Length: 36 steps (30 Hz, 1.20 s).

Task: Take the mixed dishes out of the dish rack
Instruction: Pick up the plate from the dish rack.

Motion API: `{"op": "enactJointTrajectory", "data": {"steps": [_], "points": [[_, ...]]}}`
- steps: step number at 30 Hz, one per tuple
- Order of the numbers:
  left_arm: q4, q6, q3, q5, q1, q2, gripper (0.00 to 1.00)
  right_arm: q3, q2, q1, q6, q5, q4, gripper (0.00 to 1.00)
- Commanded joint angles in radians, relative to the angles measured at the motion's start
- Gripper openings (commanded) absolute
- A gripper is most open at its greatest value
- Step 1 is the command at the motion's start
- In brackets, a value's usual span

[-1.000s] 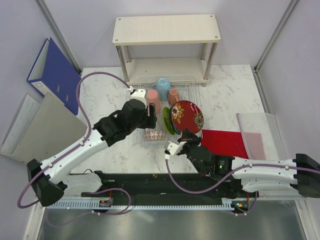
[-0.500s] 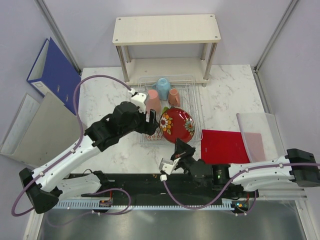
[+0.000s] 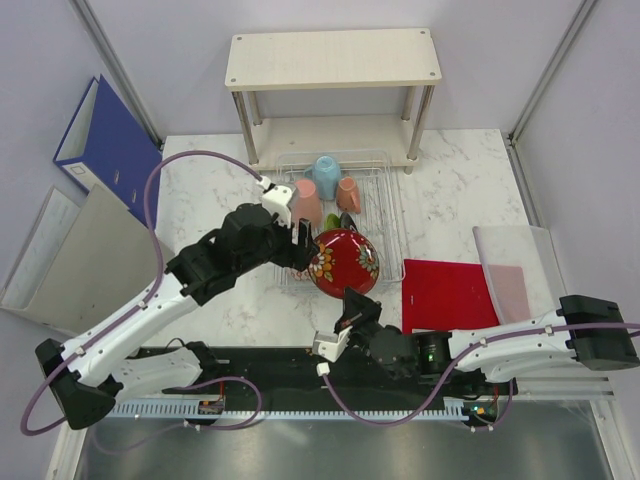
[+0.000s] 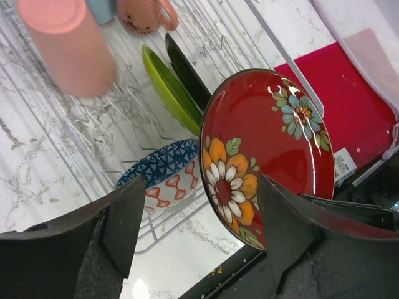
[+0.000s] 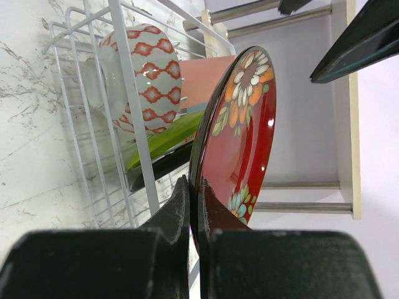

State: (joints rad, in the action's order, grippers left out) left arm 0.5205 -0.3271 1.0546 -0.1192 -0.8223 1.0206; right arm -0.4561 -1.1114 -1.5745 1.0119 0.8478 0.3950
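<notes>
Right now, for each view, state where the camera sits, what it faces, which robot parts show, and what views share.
Top external: above, behind the bases, looking down on the dish rack; both arms show.
Left wrist: on the left arm, looking into the rack past the open left gripper.
Right wrist: low, facing the shelf; right gripper shut on the red plate.
Shared: all three show that plate; both wrist views, the patterned bowl.

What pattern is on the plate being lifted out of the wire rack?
The plate is glossy red with orange-and-white and teal flowers, seen best in the left wrist view.
</notes>
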Motion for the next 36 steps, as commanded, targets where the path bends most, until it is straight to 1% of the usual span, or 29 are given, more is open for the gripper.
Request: {"op": "enactJointTrajectory", "data": {"steps": [1,4,10,12,13,14,16,17,18,19,23,25,28,29,30,31,33,34,36], "points": [[-0.031,0.034,-0.002,0.069,-0.003,0.045,0.77,-0.033,0.009,-0.018,0.04,0.01,0.082,0.0],[-0.031,0.033,-0.011,0.102,-0.005,0.067,0.75,-0.035,-0.002,-0.022,0.06,0.011,0.099,0.0],[-0.031,0.033,-0.025,0.115,-0.005,0.076,0.7,-0.047,-0.019,-0.025,0.12,0.014,0.145,0.0],[-0.031,0.034,-0.034,0.115,-0.005,0.073,0.64,-0.049,-0.022,-0.027,0.134,0.014,0.162,0.0],[-0.033,0.037,-0.038,0.137,-0.005,0.075,0.6,-0.053,-0.022,-0.028,0.142,0.013,0.163,0.0],[-0.033,0.04,-0.039,0.144,-0.005,0.073,0.48,-0.056,-0.024,-0.027,0.145,0.013,0.163,0.0],[-0.031,0.043,-0.042,0.153,-0.005,0.073,0.35,-0.061,-0.025,-0.028,0.145,0.011,0.165,0.0],[-0.031,0.043,-0.045,0.153,-0.005,0.069,0.14,-0.062,-0.027,-0.027,0.148,0.011,0.165,0.0],[-0.033,0.043,-0.045,0.151,-0.005,0.067,0.06,-0.062,-0.028,-0.028,0.146,0.013,0.166,0.0],[-0.031,0.04,-0.05,0.148,-0.005,0.064,0.02,-0.061,-0.03,-0.028,0.145,0.014,0.168,0.0],[-0.034,0.031,-0.056,0.141,-0.005,0.036,0.02,-0.062,-0.03,-0.032,0.128,0.028,0.174,0.0],[-0.039,0.025,-0.058,0.13,-0.005,0.013,0.02,-0.073,-0.03,-0.032,0.094,0.04,0.174,0.0],[-0.045,0.01,-0.048,0.122,-0.003,-0.008,0.02,-0.104,-0.033,-0.032,0.013,0.066,0.151,0.4],[-0.043,0.005,-0.045,0.09,-0.003,-0.01,0.02,-0.111,-0.033,-0.032,-0.007,0.076,0.147,0.68],[-0.045,-0.006,-0.042,0.084,-0.003,-0.01,0.02,-0.127,-0.03,-0.033,-0.06,0.086,0.146,0.8],[-0.043,-0.01,-0.036,0.075,-0.005,-0.011,0.02,-0.136,-0.025,-0.033,-0.09,0.103,0.146,0.98],[-0.043,-0.032,-0.031,0.037,-0.003,-0.011,0.02,-0.153,0.01,-0.033,-0.172,0.111,0.127,0.98],[-0.042,-0.041,-0.025,0.02,-0.003,-0.011,0.02,-0.18,0.028,-0.032,-0.299,0.106,0.107,0.98],[-0.039,-0.061,-0.015,-0.039,-0.001,-0.013,0.02,-0.229,0.088,-0.027,-0.421,0.126,0.068,0.98]]}}
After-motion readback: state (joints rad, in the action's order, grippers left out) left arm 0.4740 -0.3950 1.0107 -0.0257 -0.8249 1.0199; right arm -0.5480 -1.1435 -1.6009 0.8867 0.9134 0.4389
